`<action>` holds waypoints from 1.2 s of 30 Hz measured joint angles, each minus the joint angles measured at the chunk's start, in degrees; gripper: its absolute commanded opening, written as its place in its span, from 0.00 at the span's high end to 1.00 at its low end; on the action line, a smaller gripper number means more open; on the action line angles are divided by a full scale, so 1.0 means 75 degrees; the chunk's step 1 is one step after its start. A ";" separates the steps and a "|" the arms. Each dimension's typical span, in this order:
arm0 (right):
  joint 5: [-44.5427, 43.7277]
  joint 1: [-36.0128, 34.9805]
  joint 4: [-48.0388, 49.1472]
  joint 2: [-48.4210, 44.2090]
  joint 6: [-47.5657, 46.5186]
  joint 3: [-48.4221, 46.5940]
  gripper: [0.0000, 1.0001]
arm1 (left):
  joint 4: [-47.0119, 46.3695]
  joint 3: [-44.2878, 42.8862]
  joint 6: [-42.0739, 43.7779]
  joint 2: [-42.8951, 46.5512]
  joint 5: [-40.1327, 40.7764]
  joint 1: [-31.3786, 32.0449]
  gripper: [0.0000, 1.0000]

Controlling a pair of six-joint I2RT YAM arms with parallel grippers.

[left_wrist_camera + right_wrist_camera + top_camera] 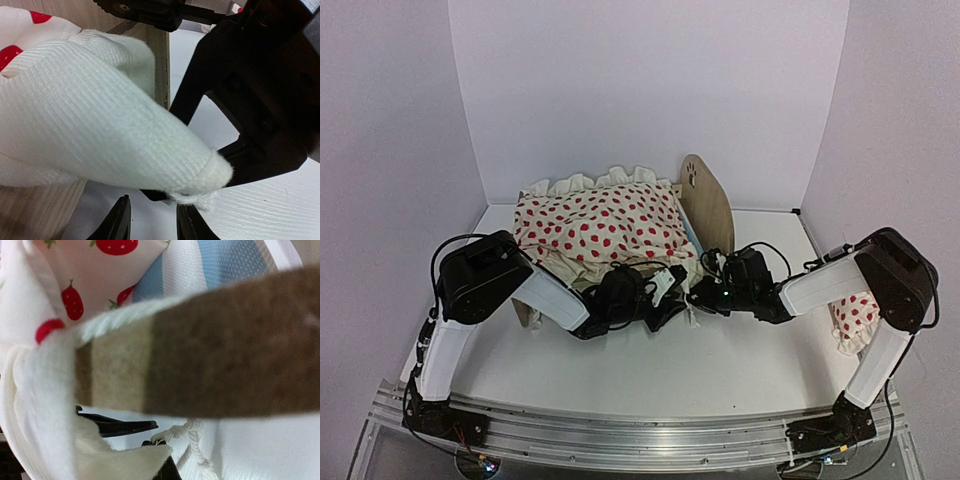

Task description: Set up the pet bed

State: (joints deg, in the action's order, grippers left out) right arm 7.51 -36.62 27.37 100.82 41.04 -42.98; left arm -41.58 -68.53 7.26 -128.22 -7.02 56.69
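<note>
The pet bed [705, 205] stands at the back, its paw-print headboard on the right. The cream red-dotted duvet [600, 225] covers most of it. In the right wrist view I see its wooden rail [225, 360] and the blue-and-white striped mattress [220, 260]. My left gripper [665, 290] is at the bed's near side. Its jaws [152, 220] are open and empty just below a duvet corner [100, 125]. My right gripper [705, 292] faces it, close by. Its jaws [155, 440] look closed on a white cord, beside a cream duvet edge [115, 460].
The small red-dotted pillow [855, 318] lies on the table at the right, partly under my right arm. White walls enclose the back and sides. The two grippers nearly touch; the right one fills the right side of the left wrist view [260, 100].
</note>
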 measured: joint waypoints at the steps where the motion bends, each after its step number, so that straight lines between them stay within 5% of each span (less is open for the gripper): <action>1: 0.0000 0.0000 -0.0001 0.0000 0.0000 -0.0002 1.00 | -0.0001 0.0001 -0.0006 -0.0001 -0.0091 0.0000 0.64; 10: 0.0003 0.0000 0.0000 0.0003 0.0023 -0.0003 1.00 | -0.0126 -0.0003 -0.0149 -0.0001 -0.0450 0.0000 0.71; 18: 0.0006 0.0000 -0.0014 0.0000 0.0023 -0.0003 1.00 | -0.0090 -0.0051 -0.0254 -0.0072 -0.0283 -0.0026 0.99; 24: 0.0003 0.0000 0.0014 0.0000 0.0013 -0.0003 1.00 | -0.0056 -0.0062 -0.0374 -0.0074 -0.0201 -0.0031 1.00; 30: -0.0042 0.0000 -0.0204 -0.0106 -0.0065 -0.0001 0.83 | -0.0050 -0.0053 -0.0374 -0.0074 -0.0015 -0.0011 1.00; 36: -0.0216 0.0000 -0.1170 -0.0926 -0.0479 0.0109 0.82 | -0.0053 -0.0047 -0.0371 -0.0071 0.0219 -0.0003 1.00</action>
State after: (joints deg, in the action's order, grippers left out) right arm 5.89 -36.62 18.60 93.87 37.44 -42.16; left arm -41.98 -68.88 4.47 -128.75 -5.38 56.66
